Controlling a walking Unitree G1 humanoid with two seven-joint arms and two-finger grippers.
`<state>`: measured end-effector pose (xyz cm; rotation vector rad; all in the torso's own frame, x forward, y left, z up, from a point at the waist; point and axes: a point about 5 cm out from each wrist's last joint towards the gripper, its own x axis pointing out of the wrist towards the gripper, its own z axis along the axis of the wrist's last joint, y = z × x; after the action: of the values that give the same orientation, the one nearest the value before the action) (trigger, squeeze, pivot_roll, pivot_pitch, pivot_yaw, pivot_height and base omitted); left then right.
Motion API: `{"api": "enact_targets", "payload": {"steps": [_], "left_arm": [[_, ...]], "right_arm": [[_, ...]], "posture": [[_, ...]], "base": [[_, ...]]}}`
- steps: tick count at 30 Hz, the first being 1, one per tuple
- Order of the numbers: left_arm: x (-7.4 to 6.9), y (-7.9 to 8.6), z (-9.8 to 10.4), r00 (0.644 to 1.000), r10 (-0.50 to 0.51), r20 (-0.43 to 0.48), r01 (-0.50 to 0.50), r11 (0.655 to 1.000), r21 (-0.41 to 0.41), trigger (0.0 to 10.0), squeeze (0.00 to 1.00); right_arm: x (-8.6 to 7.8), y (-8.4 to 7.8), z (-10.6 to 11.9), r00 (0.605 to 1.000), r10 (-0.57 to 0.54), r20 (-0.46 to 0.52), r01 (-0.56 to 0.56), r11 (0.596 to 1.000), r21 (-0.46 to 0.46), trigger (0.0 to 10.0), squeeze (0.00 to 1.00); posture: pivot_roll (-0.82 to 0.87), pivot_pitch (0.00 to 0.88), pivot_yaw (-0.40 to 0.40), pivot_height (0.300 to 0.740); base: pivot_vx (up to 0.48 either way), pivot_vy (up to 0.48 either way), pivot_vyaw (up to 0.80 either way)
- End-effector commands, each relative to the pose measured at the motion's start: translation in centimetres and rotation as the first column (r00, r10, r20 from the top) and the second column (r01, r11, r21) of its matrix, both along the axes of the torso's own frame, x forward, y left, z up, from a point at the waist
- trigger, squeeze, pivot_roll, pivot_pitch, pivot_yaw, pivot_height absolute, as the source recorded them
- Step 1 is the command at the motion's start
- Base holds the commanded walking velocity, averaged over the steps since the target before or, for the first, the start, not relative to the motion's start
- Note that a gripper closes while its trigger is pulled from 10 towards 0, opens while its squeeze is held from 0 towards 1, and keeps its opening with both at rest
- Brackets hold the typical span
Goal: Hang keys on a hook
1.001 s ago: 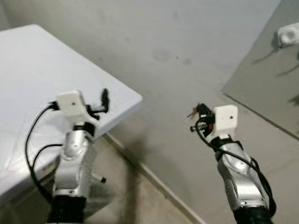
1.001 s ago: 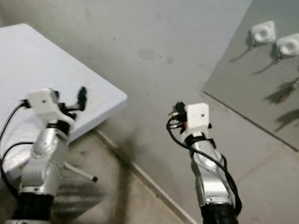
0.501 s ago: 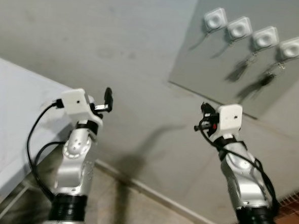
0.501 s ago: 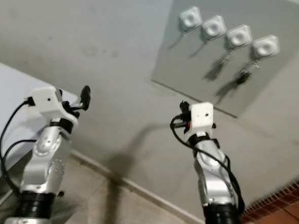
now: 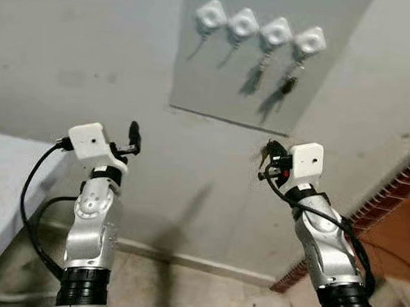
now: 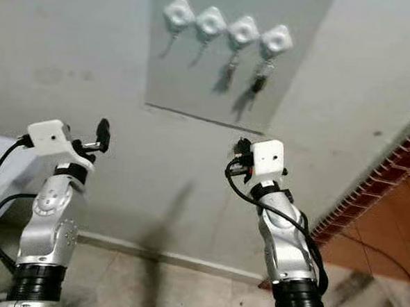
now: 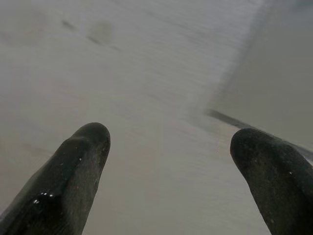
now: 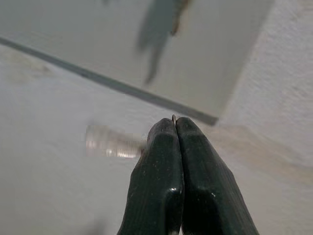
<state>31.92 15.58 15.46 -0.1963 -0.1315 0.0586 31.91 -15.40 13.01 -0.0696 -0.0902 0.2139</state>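
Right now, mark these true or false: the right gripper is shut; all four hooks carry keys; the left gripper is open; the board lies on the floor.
1. The right gripper is shut. True: its fingers press together on a thin bit of metal, and keys show beside it.
2. All four hooks carry keys. False: the two right hooks hold hanging keys; the two left hooks look bare.
3. The left gripper is open. True: its fingers stand wide apart with nothing between them.
4. The board lies on the floor. False: it is fixed on the wall, above both grippers.
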Motion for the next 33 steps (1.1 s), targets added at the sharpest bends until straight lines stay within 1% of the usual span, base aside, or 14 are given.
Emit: {"api": "enact_targets", "payload": {"steps": [1, 2, 3, 8, 9, 10, 17, 20, 21, 23, 25, 28, 33], "left_arm": [[-0.1, 0.6, 0.2, 1.0, 0.018, 0.002, -0.018, 0.999, 0.027, 10.0, 0.0], [-0.1, 0.5, 0.2, 1.0, 0.005, -0.006, -0.005, 0.999, 0.035, 10.0, 0.0], [-0.2, 0.1, 0.2, 1.0, -0.026, -0.005, 0.026, 0.996, 0.082, 10.0, 0.0], [-0.3, -0.7, 0.3, 0.997, -0.076, -0.016, 0.078, 0.977, 0.198, 10.0, 0.0], [-0.4, -1.0, 0.2, 0.995, -0.098, -0.02, 0.1, 0.967, 0.235, 10.0, 0.0], [-0.4, -1.0, 0.1, 0.994, -0.109, -0.029, 0.113, 0.963, 0.244, 10.0, 0.0], [0.2, -1.0, 0.1, 0.988, -0.141, -0.057, 0.151, 0.955, 0.257, 10.0, 0.0], [0.5, -1.1, 0.3, 0.984, -0.164, -0.065, 0.175, 0.954, 0.243, 10.0, 0.0], [0.5, -1.3, 0.5, 0.98, -0.188, -0.06, 0.198, 0.951, 0.239, 10.0, 0.0], [0.8, -1.4, 0.5, 0.979, -0.192, -0.068, 0.202, 0.956, 0.213, 10.0, 0.0], [0.9, -1.6, 0.9, 0.975, -0.216, -0.048, 0.221, 0.956, 0.192, 10.0, 0.0], [1.0, -1.8, 0.9, 0.972, -0.231, -0.049, 0.236, 0.958, 0.16, 10.0, 0.0], [1.2, -2.1, 0.7, 0.967, -0.245, -0.065, 0.253, 0.954, 0.159, 10.0, 0.0]], "right_arm": [[0.3, 0.5, 1.0, 0.999, 0.011, 0.04, -0.011, 1.0, 0.012, 10.0, 0.0], [0.3, 0.5, 1.1, 0.999, 0.01, 0.041, -0.011, 1.0, 0.012, 10.0, 0.0], [0.3, 0.5, 1.1, 0.999, 0.01, 0.042, -0.011, 1.0, 0.014, 10.0, 0.0], [0.2, 0.6, 1.1, 0.999, 0.009, 0.045, -0.01, 1.0, 0.016, 10.0, 0.0], [0.2, 0.6, 1.1, 0.999, 0.008, 0.046, -0.009, 1.0, 0.019, 10.0, 0.0], [0.3, 0.7, 1.1, 0.999, 0.008, 0.047, -0.009, 1.0, 0.018, 10.0, 0.0], [0.5, 0.6, 1.2, 0.998, -0.004, 0.06, 0.003, 1.0, 0.017, 10.0, 0.0], [0.6, 0.4, 1.2, 0.998, -0.014, 0.066, 0.013, 1.0, 0.019, 10.0, 0.0], [0.6, 0.4, 1.2, 0.997, -0.02, 0.07, 0.018, 1.0, 0.023, 10.0, 0.0], [0.6, 0.4, 1.2, 0.997, -0.025, 0.073, 0.024, 0.999, 0.024, 10.0, 0.0], [0.7, 0.3, 1.3, 0.996, -0.033, 0.08, 0.031, 0.999, 0.026, 10.0, 0.0], [0.6, 0.3, 1.3, 0.996, -0.043, 0.083, 0.04, 0.999, 0.029, 10.0, 0.0], [0.5, 0.0, 1.2, 0.995, -0.058, 0.086, 0.055, 0.998, 0.032, 10.0, 0.0]], "posture": [[0.07, 0.002, -0.101, 0.74], [0.07, 0.002, -0.101, 0.74], [0.07, 0.002, -0.099, 0.74], [0.07, 0.0, -0.095, 0.74], [0.07, 0.0, -0.092, 0.74], [0.07, 0.0, -0.088, 0.74], [0.06, 0.0, -0.051, 0.74], [0.06, 0.0, -0.04, 0.74], [0.05, 0.0, -0.032, 0.74], [0.05, 0.0, -0.021, 0.74], [0.04, 0.0, -0.006, 0.74], [0.03, 0.0, 0.003, 0.74], [0.02, 0.0, 0.017, 0.74]], "base": [[0.0, 0.0, 0.0], [0.0, 0.0, 0.0], [0.0, 0.0, 0.0], [0.0, 0.0, 0.0], [0.0, 0.0, 0.0], [0.0, 0.0, 0.0], [0.0, 0.0, 0.0], [0.0, 0.0, 0.0], [0.0, 0.0, 0.0], [0.0, 0.0, 0.0], [0.0, 0.0, 0.0], [0.0, 0.0, 0.0], [0.0, 0.0, 0.0]]}}
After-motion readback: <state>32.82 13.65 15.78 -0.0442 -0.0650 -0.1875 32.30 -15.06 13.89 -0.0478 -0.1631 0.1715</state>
